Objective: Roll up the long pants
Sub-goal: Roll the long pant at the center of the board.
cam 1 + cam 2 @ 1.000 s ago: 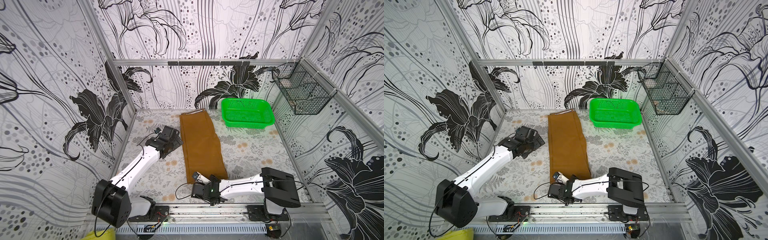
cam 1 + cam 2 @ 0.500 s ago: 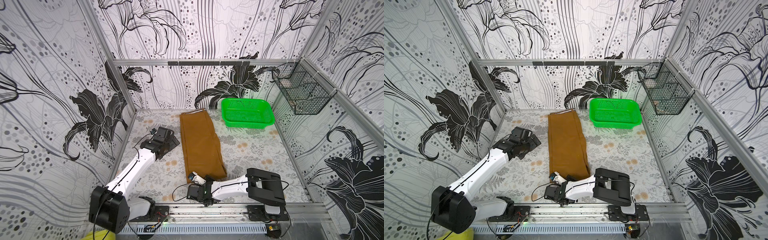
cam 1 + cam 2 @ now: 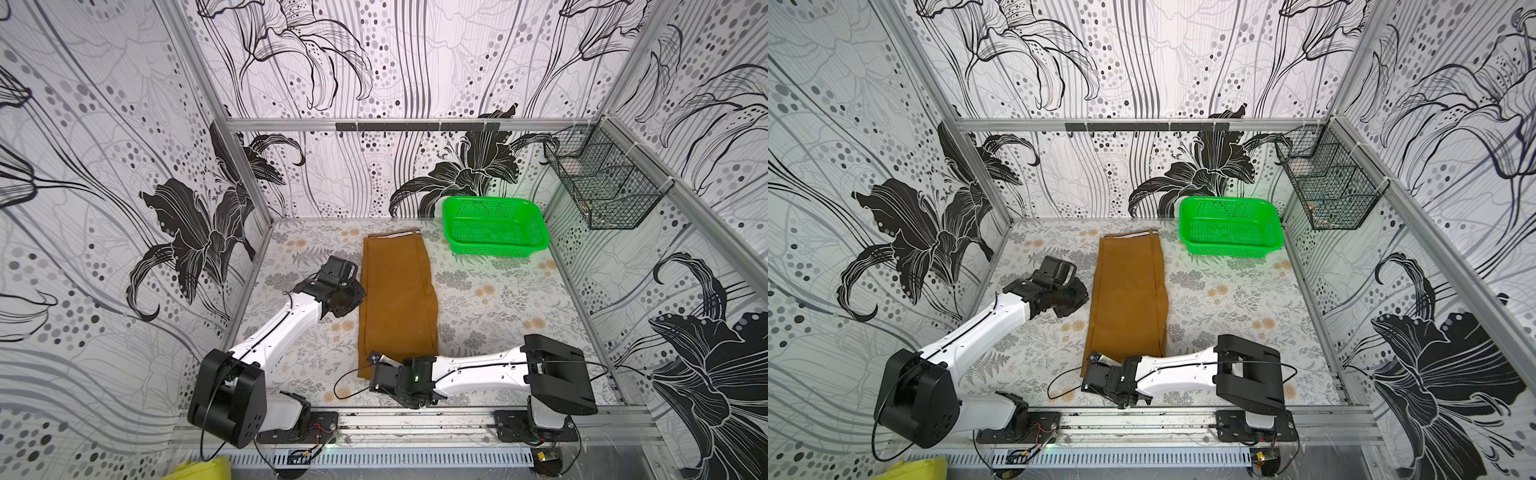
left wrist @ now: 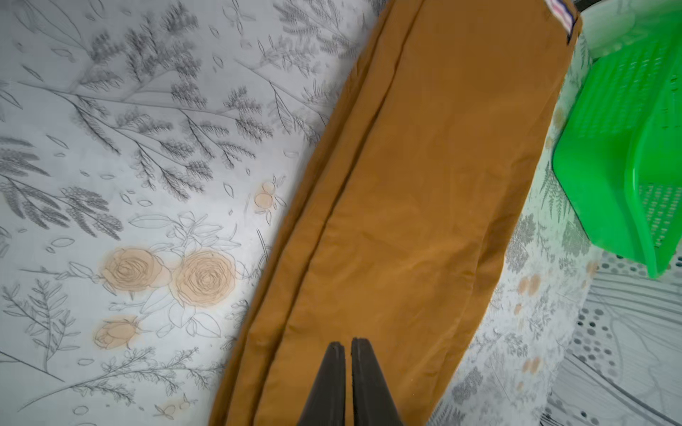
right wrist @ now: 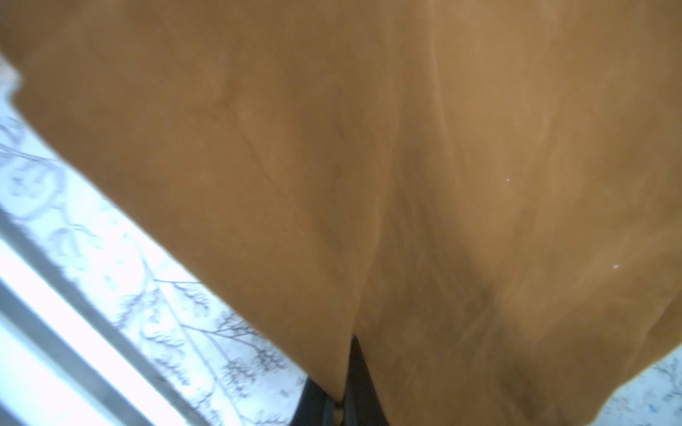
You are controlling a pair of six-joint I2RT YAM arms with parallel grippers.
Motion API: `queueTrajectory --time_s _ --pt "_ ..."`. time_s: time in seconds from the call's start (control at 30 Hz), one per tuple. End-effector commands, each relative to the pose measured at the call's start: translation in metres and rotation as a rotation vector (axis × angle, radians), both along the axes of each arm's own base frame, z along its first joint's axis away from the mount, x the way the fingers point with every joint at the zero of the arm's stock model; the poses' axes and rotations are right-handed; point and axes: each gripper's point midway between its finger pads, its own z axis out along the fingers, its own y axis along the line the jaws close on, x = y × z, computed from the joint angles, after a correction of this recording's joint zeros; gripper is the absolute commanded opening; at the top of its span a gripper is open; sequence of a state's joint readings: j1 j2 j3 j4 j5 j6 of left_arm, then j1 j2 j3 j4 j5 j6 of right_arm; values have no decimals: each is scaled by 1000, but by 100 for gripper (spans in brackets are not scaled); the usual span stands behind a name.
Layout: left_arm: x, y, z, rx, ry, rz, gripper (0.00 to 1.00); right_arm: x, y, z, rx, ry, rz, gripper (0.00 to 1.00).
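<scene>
Ochre-brown woven cloth: the long pants (image 3: 397, 291) lie folded lengthwise into one flat strip down the middle of the flower-printed surface (image 3: 498, 299). The legs are stacked, the pale striped waistband (image 3: 392, 236) is at the far end near the green basket (image 3: 498, 248), and the leg ends (image 3: 364, 365) are at the near side. Nothing is rolled yet.

The right hand (image 5: 337, 398) is down at the leg ends, towards their left corner, and it is clamped on the cloth. In the right wrist view the fabric gathers into creases that run straight into the pinch. The left hand (image 4: 348, 345) sits at the strip's left edge about halfway along, its fingers pressed together with nothing between them. The tips are over the cloth, but I cannot tell whether they touch it.

My guess is the pants will handle as light and limp, with the layers a bit slippery on each other. With no stiffness, a pinch at one corner is likely to drag that end askew rather than turn it over evenly. I would take hold at the leg ends with both hands, one near each corner, catching every layer. Then I would roll towards the waistband, which looks thicker and suits the outside of the bundle. The risks are the stacked legs sliding apart and the roll going cone-shaped.
</scene>
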State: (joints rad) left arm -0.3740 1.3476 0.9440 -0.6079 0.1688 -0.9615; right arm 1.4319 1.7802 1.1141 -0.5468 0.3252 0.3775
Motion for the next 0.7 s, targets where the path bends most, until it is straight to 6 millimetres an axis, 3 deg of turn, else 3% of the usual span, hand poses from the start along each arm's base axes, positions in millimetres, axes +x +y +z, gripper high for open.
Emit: queueTrajectory --time_s 0.0,0.3,0.47,0.67 --pt "-20 -8 -9 -63 51 3 0 -14 5 7 31 83 -6 0" --pt "-49 -22 -45 -113 135 -13 0 -17 11 16 64 108 22 0" --pt "-52 -31 -60 -138 147 -16 0 -16 17 26 79 108 48 0" --pt "-64 -11 -79 -3 241 32 0 -8 20 45 112 103 41 0"
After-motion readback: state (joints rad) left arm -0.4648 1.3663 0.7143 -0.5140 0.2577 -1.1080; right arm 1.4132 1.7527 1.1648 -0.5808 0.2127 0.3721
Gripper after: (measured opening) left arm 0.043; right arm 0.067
